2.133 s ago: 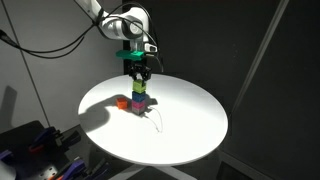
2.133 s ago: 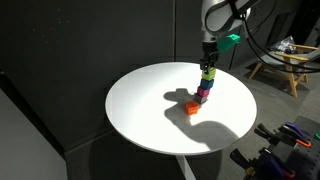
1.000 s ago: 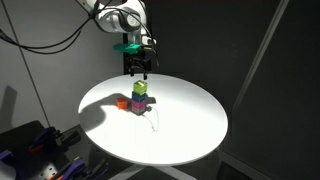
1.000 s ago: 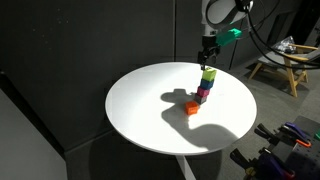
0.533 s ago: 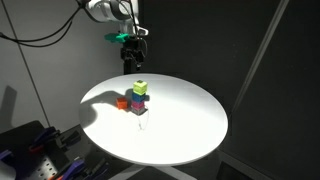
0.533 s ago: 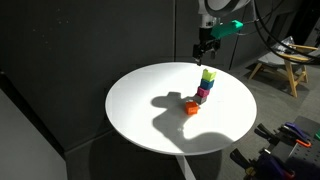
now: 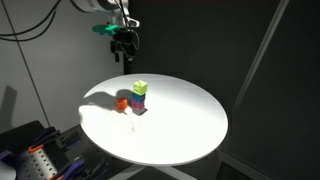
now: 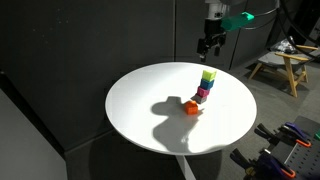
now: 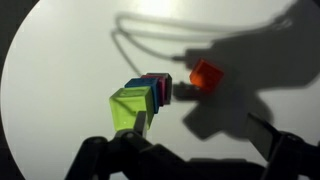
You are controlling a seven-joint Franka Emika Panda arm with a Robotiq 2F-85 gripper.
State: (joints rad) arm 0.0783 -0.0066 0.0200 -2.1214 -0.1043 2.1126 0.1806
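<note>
Risen clear of the block tower (image 7: 139, 97) since two seconds back: then down around its top, now hanging high over the bench (image 7: 190, 125), well apart from every block. Same climb in both exterior views, step by step through the earlier frames. Tower itself unmoved.

Stands upright near the middle of the round white bench, a little toward the far side. Carries a green block (image 7: 140, 88) on top, blue and purple layers beneath, a dark one at the foot. Looks tilted from the second exterior view and from the wrist view, with the green block (image 9: 128, 108) nearest the lens.

Beside the foot of the tower, an orange block (image 7: 122, 102), lying flat on the bench; close by, though hard to tell whether touching.

From the wrist view, jaws spread wide at the bottom edge, with nothing between them.

Across the bench, a broad shadow (image 8: 165, 105) of the arm. Behind everything, a black curtain (image 7: 250, 50); off to one side, a wooden chair (image 8: 285, 60).
</note>
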